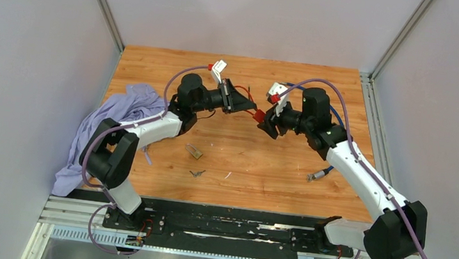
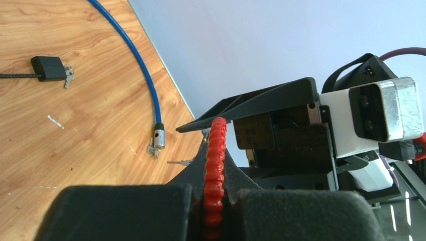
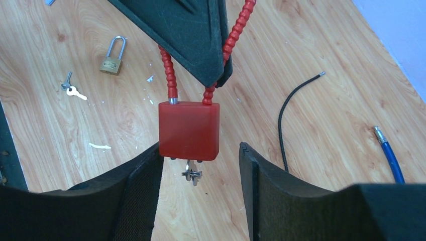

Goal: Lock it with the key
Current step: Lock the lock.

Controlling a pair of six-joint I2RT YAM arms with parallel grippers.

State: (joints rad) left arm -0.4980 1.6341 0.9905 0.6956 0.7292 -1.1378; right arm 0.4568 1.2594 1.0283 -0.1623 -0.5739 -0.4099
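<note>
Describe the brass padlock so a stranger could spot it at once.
On the wooden table, look left of centre, beside the left arm. The padlock lies flat there, just beyond the small keys. It alone is brass with a rigid silver shackle; the red lock held aloft has a cable.

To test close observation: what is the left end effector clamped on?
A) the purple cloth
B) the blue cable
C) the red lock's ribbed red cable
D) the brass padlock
C: the left wrist view shows the left end effector shut on the red cable, and the red lock body hangs from it in the right wrist view.
</note>
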